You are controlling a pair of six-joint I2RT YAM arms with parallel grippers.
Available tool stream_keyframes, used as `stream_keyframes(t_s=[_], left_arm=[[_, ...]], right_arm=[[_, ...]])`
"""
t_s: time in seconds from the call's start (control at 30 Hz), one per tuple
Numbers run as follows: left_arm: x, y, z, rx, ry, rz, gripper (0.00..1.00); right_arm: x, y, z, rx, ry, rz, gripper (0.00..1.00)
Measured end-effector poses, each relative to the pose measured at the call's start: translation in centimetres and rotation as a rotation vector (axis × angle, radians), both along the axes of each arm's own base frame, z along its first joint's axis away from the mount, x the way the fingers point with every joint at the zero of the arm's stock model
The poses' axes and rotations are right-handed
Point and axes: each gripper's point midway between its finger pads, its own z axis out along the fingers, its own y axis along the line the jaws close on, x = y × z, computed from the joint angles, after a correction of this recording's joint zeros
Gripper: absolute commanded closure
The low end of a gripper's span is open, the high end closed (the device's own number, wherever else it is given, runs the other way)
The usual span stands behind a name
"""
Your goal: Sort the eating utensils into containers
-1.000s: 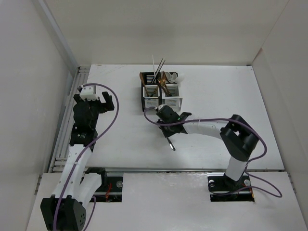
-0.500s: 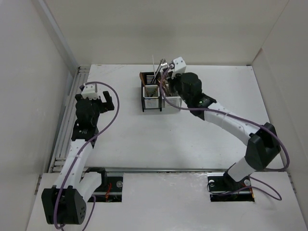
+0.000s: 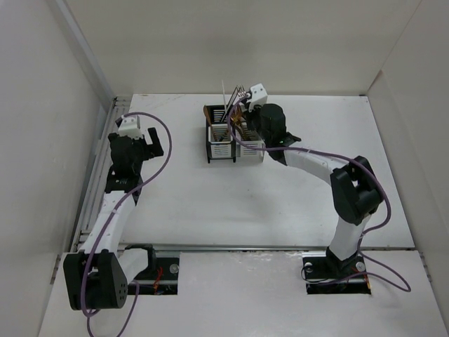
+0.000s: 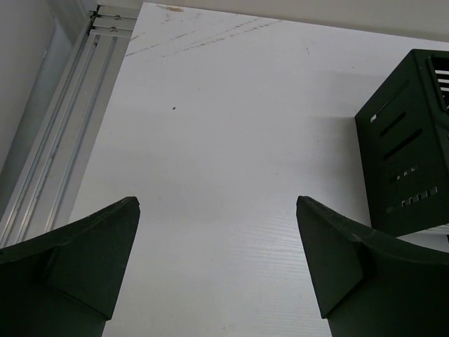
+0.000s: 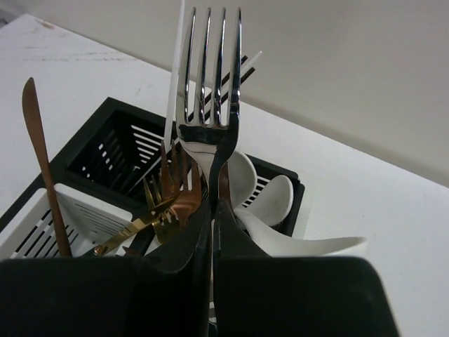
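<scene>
Clenching a silver fork (image 5: 210,137) above the containers (image 3: 220,149), the right jaws should lower it straight, clear of crowded cutlery (image 5: 184,200). Left jaws stand released.

White table (image 3: 280,203), joined black-and-white containers (image 3: 230,149) atop

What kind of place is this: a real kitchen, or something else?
Probably a robotics lab test cell, not a kitchen: a white table boxed in by plain white panels, with two robot arms bolted at its near edge.
</scene>
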Motion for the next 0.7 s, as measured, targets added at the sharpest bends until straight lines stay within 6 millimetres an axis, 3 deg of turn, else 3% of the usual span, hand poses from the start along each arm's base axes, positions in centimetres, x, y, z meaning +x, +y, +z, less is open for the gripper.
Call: stream_keyframes(t_s=[0.07, 0.27, 0.3, 0.47, 0.53, 0.67, 0.7], left_arm=[[0.1, 0.0, -0.2, 0.001, 0.005, 0.000, 0.07], [0.4, 0.0, -0.5, 0.003, 0.010, -0.001, 0.07], [0.5, 0.0, -0.5, 0.003, 0.007, -0.001, 0.07], [0.5, 0.0, -0.2, 0.003, -0.004, -0.002, 0.07], [0.5, 0.0, -0.1, 0.003, -0.008, -0.002, 0.07], [0.3, 0.0, 0.8, 0.004, -0.032, -0.004, 0.07], [0.2, 0.0, 1.0, 0.006, -0.039, -0.005, 0.07]], right_arm=[[-0.2, 0.1, -0.3, 0.026, -0.003, 0.005, 1.00], [-1.5, 0.0, -4.0, 0.032, 0.070, 0.023, 1.00], [-1.7, -0.1, -4.6, 0.029, 0.082, 0.025, 0.96], [-2.4, -0.4, -5.7, 0.031, 0.108, 0.025, 0.50], [-3.0, -0.5, -5.2, 0.038, 0.103, 0.037, 0.43], [-4.2, -0.9, -1.4, 0.079, 0.045, 0.057, 0.31], [-4.6, -1.2, 0.0, 0.093, 0.025, 0.054, 0.23]])
